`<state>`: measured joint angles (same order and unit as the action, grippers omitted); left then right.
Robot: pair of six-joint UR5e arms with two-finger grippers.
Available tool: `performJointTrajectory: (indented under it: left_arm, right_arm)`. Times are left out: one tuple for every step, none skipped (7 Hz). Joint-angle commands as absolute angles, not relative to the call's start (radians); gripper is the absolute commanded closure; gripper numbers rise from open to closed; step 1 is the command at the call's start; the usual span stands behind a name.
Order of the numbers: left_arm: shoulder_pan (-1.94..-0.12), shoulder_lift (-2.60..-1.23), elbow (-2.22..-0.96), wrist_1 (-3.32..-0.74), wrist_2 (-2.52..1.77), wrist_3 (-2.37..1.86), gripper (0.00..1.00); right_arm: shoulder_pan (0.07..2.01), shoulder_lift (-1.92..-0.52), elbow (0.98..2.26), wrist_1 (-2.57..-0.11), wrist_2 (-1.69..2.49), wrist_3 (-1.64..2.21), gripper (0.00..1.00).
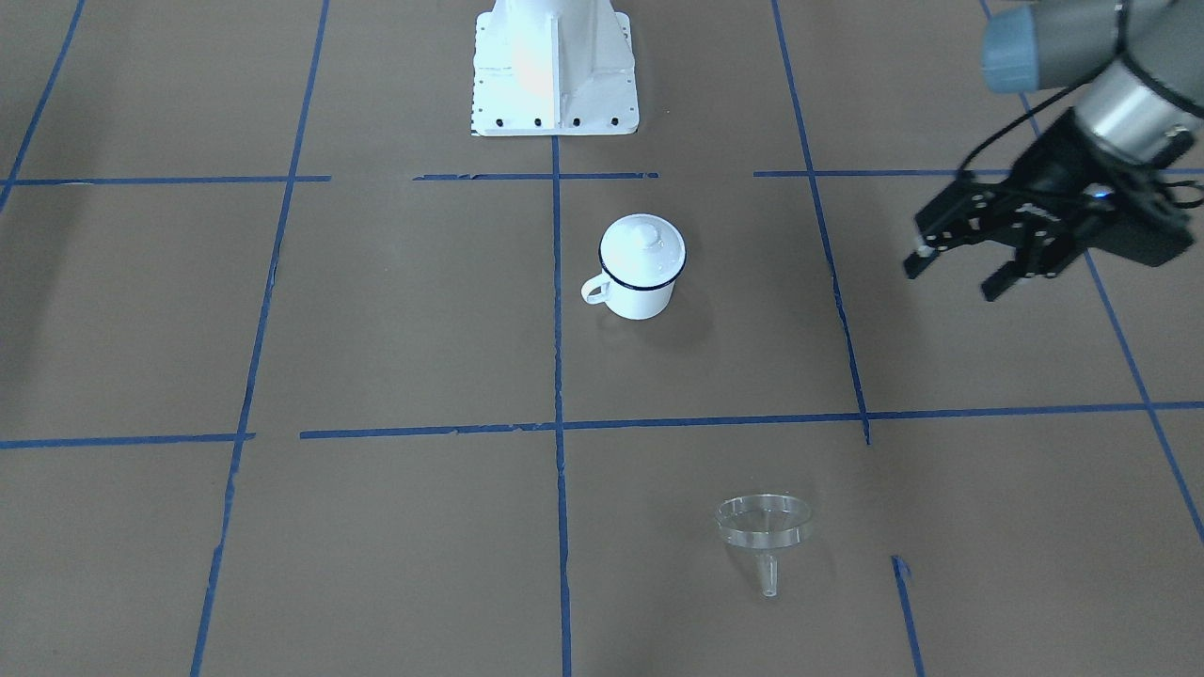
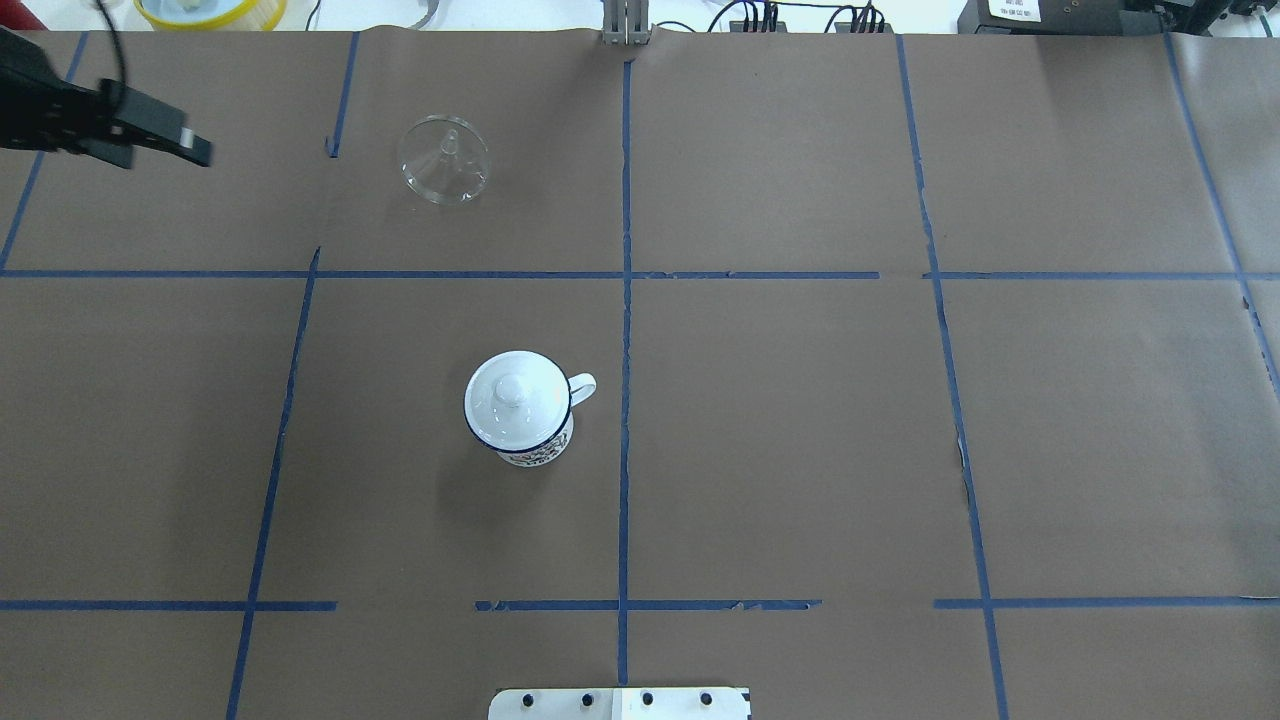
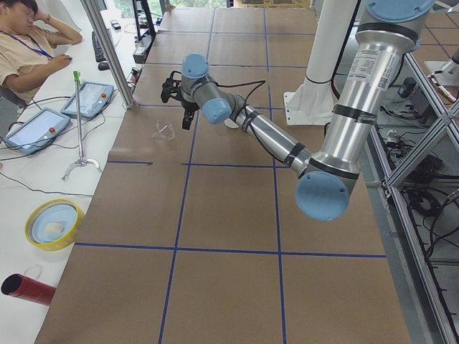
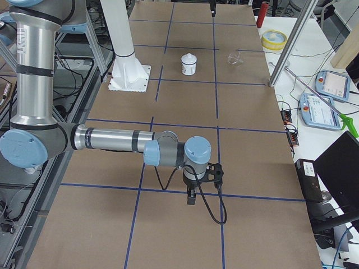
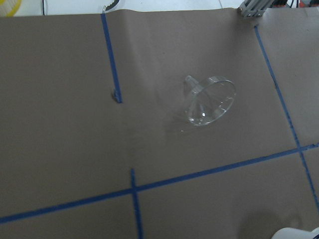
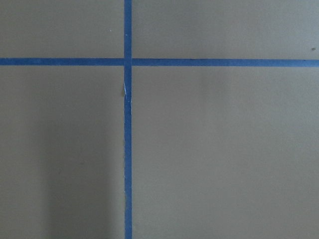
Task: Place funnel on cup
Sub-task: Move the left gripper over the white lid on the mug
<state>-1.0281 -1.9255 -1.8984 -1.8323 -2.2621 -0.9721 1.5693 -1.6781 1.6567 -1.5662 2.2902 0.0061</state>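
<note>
A wide table (image 1: 376,310) covered in brown paper is divided into squares by blue tape lines (image 1: 557,376). Two grey robot arms with pale blue joints reach over it. The left arm (image 3: 272,136) stretches toward the table's far side. Its black left gripper (image 1: 952,279) hangs in the air with both fingers spread wide apart, holding nothing and touching nothing. The right arm (image 4: 112,139) points its right gripper (image 4: 191,197) straight down over bare paper, well apart from everything else. It shows only in a distant side view, so I cannot tell whether its fingers are apart or together.

One white enamel mug (image 1: 640,282) with a dark blue rim line stands upright near the table's middle, just beside a tape line, with its loop handle toward the robot's right. One clear plastic funnel (image 1: 764,522) lies tipped on its side on the paper — well apart from the mug, on the far side of the robot's left half. One round white knobbed lid (image 1: 642,243) sits on the mug, covering its mouth.
</note>
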Motion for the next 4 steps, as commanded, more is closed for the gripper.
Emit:
performJointTrajectory:
  left_arm:
    - [-0.77,-2.137,-1.899,-1.555,-2.028,-1.26,0.0]
    - [-0.685,-2.176,-1.888,-1.498,-1.97,-1.369,0.0]
    - [-0.649,-2.201,-1.878,-1.479,-1.932,-1.432,0.0]
    - [-0.6,-2.236,-1.861,-1.421,-1.887,-1.437,0.0]
  right_arm:
    - [1.569,-1.678,1.657,-1.566,2.29,0.006,0.0]
    - [1.569,-1.678,1.657,-1.566,2.29,0.006,0.0]
    - [1.569,-1.678,1.657,-1.566,2.29,0.006,0.0]
    - [1.569,-1.678,1.657,-1.566,2.29,0.006,0.0]
